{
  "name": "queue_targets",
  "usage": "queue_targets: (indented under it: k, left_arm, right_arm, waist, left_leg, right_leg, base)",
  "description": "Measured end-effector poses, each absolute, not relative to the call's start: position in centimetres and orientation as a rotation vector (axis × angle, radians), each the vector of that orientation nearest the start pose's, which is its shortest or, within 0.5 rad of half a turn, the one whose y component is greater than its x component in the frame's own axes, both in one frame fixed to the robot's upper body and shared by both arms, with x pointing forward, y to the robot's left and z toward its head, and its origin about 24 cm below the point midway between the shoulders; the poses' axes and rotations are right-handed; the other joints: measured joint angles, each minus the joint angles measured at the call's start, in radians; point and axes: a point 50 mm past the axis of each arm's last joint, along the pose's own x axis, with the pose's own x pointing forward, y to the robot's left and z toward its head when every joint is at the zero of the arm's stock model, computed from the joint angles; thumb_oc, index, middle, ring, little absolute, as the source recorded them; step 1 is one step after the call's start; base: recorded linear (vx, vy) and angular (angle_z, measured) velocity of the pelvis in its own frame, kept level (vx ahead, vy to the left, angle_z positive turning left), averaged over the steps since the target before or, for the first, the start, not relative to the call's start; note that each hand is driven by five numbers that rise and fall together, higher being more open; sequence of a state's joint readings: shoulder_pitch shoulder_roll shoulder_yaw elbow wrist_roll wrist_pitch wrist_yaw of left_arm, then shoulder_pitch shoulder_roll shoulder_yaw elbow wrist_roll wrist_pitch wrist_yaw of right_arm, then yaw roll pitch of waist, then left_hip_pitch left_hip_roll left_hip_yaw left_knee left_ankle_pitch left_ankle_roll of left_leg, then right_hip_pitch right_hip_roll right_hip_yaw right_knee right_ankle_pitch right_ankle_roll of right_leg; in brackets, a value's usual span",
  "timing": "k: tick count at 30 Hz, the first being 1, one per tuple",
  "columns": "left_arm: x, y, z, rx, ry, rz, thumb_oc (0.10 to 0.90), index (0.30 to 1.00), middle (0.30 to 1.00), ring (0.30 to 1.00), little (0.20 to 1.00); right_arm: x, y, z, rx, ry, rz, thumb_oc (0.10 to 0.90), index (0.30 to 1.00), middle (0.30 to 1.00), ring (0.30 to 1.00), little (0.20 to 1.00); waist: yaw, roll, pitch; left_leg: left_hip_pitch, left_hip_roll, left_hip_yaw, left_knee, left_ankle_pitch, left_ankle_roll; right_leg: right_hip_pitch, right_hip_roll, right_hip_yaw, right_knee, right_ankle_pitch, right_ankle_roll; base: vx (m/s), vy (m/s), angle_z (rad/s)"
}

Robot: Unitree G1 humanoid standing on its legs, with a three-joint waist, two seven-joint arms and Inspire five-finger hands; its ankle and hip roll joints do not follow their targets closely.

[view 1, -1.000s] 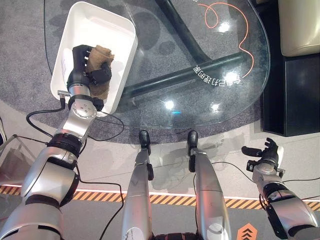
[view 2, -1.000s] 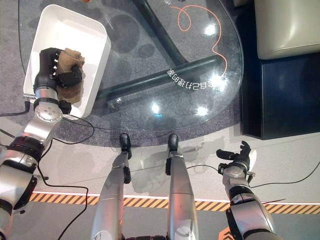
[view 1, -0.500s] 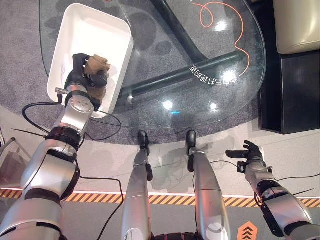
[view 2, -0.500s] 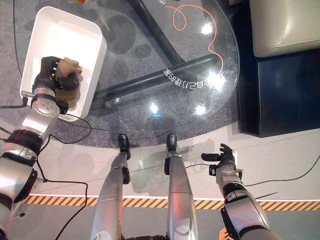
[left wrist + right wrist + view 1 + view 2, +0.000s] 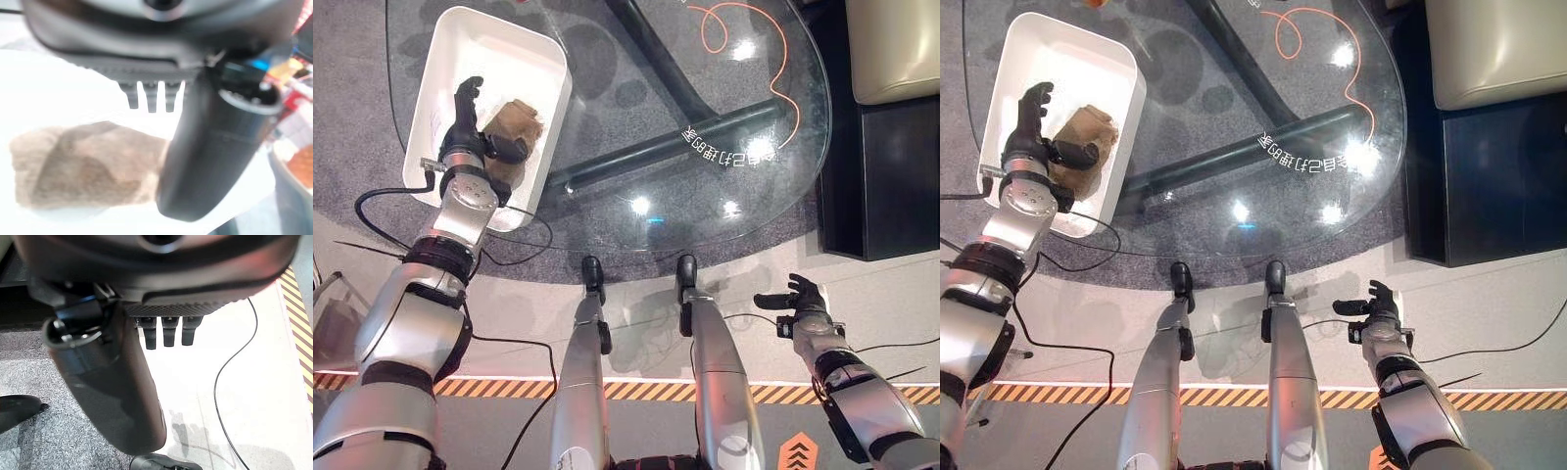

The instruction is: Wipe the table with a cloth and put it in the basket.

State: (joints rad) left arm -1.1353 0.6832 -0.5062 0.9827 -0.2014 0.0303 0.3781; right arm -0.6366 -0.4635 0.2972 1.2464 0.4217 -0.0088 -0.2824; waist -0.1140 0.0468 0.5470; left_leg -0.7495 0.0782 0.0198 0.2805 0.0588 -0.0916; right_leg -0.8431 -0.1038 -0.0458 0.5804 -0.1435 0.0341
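Inside the white basket [image 5: 445, 59] on the glass table [image 5: 724, 196], brown cloth [image 5: 512, 122] lies free beside the left hand [image 5: 462, 122], fingers straightened upward and thumb alongside; right hand [image 5: 798, 299] hangs relaxed, well apart.

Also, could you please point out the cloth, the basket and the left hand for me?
cloth [image 5: 514, 119], left eye view, middle of its brown bundle.
basket [image 5: 487, 22], left eye view, far white rim.
left hand [image 5: 462, 125], left eye view, its palm.
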Motion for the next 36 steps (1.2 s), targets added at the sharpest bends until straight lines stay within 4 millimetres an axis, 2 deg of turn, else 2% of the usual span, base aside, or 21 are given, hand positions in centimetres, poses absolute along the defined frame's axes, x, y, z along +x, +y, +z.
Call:
queue_targets:
  k: [11, 18, 22, 23, 25, 26, 28, 31, 33, 35, 36]
  left_arm:
    - [40.4, 25.8, 23.2, 0.710, -0.174, 0.453, 0.800, 0.900, 0.900, 0.900, 0.900]
    - [40.2, 25.9, 23.7, 0.677, -0.233, 0.514, 0.800, 0.900, 0.900, 0.900, 0.900]
    - [39.7, 26.1, 23.5, 0.620, -0.289, 0.545, 0.800, 0.900, 0.900, 0.900, 0.900]
    - [39.4, 26.3, 23.1, 0.589, -0.313, 0.552, 0.800, 0.900, 0.900, 0.900, 0.900]
    - [39.4, 26.3, 23.1, 0.589, -0.313, 0.552, 0.800, 0.900, 0.900, 0.900, 0.900]
    - [39.1, 26.5, 22.5, 0.567, -0.334, 0.563, 0.800, 0.900, 0.900, 0.900, 0.900]
    - [38.4, 27.3, 23.3, 0.513, -0.387, 0.597, 0.800, 0.900, 0.900, 0.900, 0.900]
    - [37.0, 29.6, 19.4, 0.491, -0.292, 0.641, 0.800, 0.900, 0.900, 0.900, 0.900]
    - [36.1, 31.0, 17.9, 0.495, -0.247, 0.671, 0.800, 0.900, 0.900, 0.900, 0.900]
    - [35.2, 32.3, 16.9, 0.480, -0.211, 0.709, 0.800, 0.900, 0.900, 0.900, 0.900]
    - [34.3, 33.3, 15.3, 0.478, -0.157, 0.713, 0.800, 0.900, 0.900, 0.900, 0.900]
  right_arm:
    - [31.3, -28.7, -0.9, -0.300, 0.557, -0.462, 0.800, 0.900, 0.900, 0.900, 0.900]
    - [31.2, -28.6, -1.0, -0.298, 0.562, -0.460, 0.800, 0.900, 0.900, 0.900, 0.900]
    - [31.0, -27.7, -1.8, -0.283, 0.580, -0.443, 0.800, 0.900, 0.900, 0.900, 0.900]
    - [30.6, -27.3, -2.4, -0.278, 0.596, -0.435, 0.800, 0.900, 0.900, 0.900, 0.900]
    - [30.6, -27.3, -2.4, -0.278, 0.596, -0.435, 0.800, 0.900, 0.900, 0.900, 0.900]
    - [29.4, -27.5, -3.6, -0.279, 0.636, -0.438, 0.800, 0.900, 0.900, 0.900, 0.900]
    - [28.9, -27.8, -3.9, -0.267, 0.650, -0.449, 0.800, 0.900, 0.900, 0.900, 0.900]
    - [26.3, -28.7, -6.0, -0.241, 0.731, -0.476, 0.800, 0.900, 0.900, 0.900, 0.900]
    - [24.3, -29.5, -7.2, -0.230, 0.789, -0.508, 0.800, 0.900, 0.900, 0.900, 0.900]
    - [23.0, -30.2, -7.8, -0.235, 0.822, -0.521, 0.800, 0.900, 0.900, 0.900, 0.900]
    - [22.2, -30.4, -8.3, -0.218, 0.842, -0.527, 0.800, 0.900, 0.900, 0.900, 0.900]
  waist:
    - [0.002, 0.000, 0.000]
    - [0.002, -0.002, 0.000]
    - [0.003, -0.009, 0.000]
    - [0.006, -0.009, 0.000]
    - [0.006, -0.009, 0.000]
    - [0.014, -0.010, -0.003]
    - [0.026, -0.010, -0.004]
    - [0.030, -0.007, -0.012]
    - [0.045, 0.000, -0.059]
    - [0.065, 0.007, -0.064]
    - [0.067, 0.010, -0.064]
  left_leg:
    - [0.000, 0.000, 0.000, 0.000, 0.002, -0.003]
    - [0.009, 0.000, -0.002, 0.000, 0.003, -0.004]
    - [0.070, 0.006, -0.001, -0.029, 0.006, -0.009]
    - [0.118, 0.013, 0.001, -0.059, 0.013, -0.013]
    - [0.118, 0.013, 0.001, -0.059, 0.013, -0.013]
    - [0.216, 0.018, 0.003, -0.123, 0.023, -0.011]
    - [0.259, 0.021, 0.013, -0.159, 0.039, -0.011]
    - [0.422, 0.031, 0.026, -0.247, 0.052, -0.009]
    - [0.443, 0.033, 0.025, -0.272, 0.049, -0.006]
    - [0.473, 0.033, 0.025, -0.282, 0.050, -0.006]
    - [0.516, 0.031, 0.025, -0.297, 0.050, -0.006]
  right_leg:
    - [0.000, 0.000, -0.001, 0.008, 0.000, 0.000]
    - [0.009, 0.001, -0.002, 0.009, 0.003, 0.000]
    - [0.068, 0.007, -0.003, -0.023, 0.008, 0.001]
    - [0.117, 0.014, -0.004, -0.054, 0.018, 0.003]
    - [0.117, 0.014, -0.004, -0.054, 0.018, 0.003]
    - [0.207, 0.019, -0.007, -0.113, 0.016, 0.012]
    - [0.251, 0.019, -0.009, -0.142, 0.032, 0.011]
    - [0.413, 0.028, -0.015, -0.235, 0.045, 0.017]
    - [0.441, 0.030, -0.026, -0.273, 0.039, 0.026]
    - [0.480, 0.029, -0.030, -0.291, 0.050, 0.021]
    - [0.526, 0.028, -0.032, -0.311, 0.050, 0.022]
  base:
    - [0.00, 0.000, 0.00]
    - [0.00, -0.032, 0.00]
    - [-0.01, -0.054, -0.04]
    - [-0.01, -0.011, -0.07]
    - [0.00, -0.008, -0.04]
    - [0.03, -0.042, -0.04]
    - [0.05, -0.062, -0.11]
    - [0.05, -0.032, -0.06]
    - [0.09, -0.033, 0.07]
    - [0.12, -0.009, 0.04]
    - [0.09, 0.019, 0.06]
